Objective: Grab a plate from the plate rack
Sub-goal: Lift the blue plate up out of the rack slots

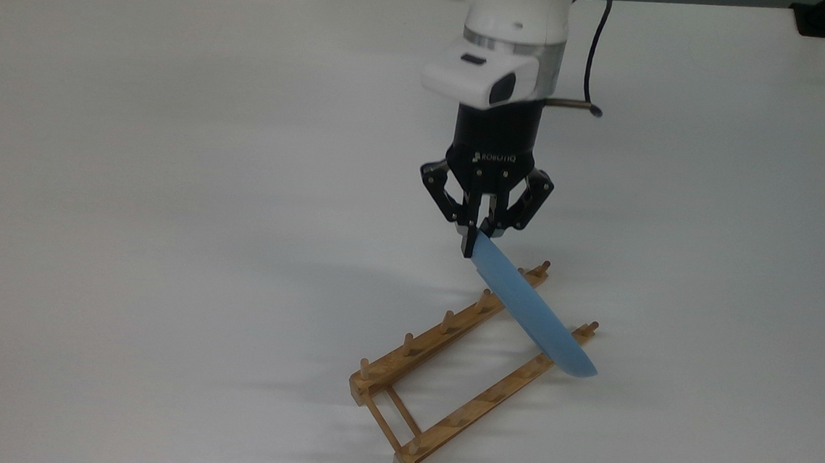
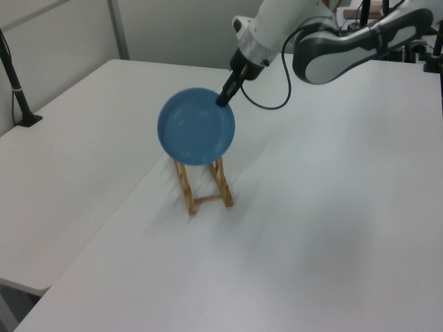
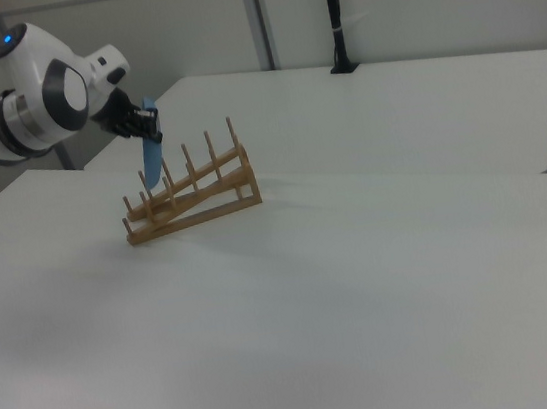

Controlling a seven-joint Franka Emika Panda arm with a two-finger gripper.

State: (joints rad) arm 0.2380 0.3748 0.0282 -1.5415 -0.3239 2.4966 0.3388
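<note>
While our black two-finger gripper (image 1: 476, 245) pinches the top rim of the round light-blue plate (image 1: 531, 314), we see that plate tilted above the low light-brown wooden plate rack (image 1: 446, 375), over its far end, on the white table (image 1: 170, 171).
</note>
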